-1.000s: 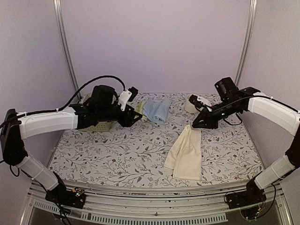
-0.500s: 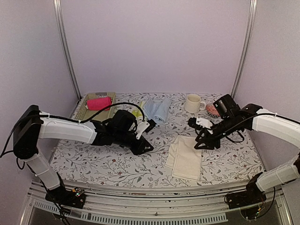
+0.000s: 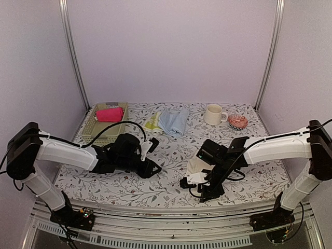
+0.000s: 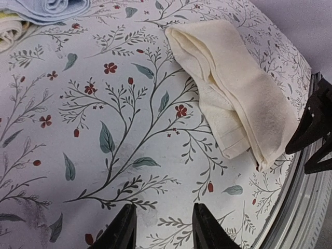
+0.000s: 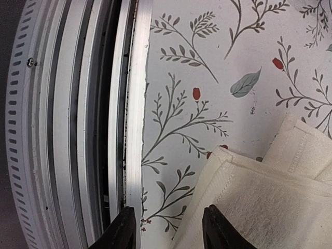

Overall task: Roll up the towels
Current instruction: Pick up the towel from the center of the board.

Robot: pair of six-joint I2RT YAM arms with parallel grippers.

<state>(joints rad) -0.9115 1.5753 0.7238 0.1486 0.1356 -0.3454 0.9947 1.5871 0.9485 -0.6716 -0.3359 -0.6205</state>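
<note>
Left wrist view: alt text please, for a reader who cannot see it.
A folded cream-white towel lies on the floral table cover, running from top centre toward the right edge. The left gripper shows its two dark fingertips at the bottom, apart with nothing between them; a light blue towel peeks in at the top left corner.

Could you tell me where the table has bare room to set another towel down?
Free: the strip between the light blue towel and the cream towel, and the right side between the mug and the right arm. Crowded: the back edge, with the basket and yellow-green towel, and the front centre, where the left gripper and right gripper sit near the cream towel.
</note>
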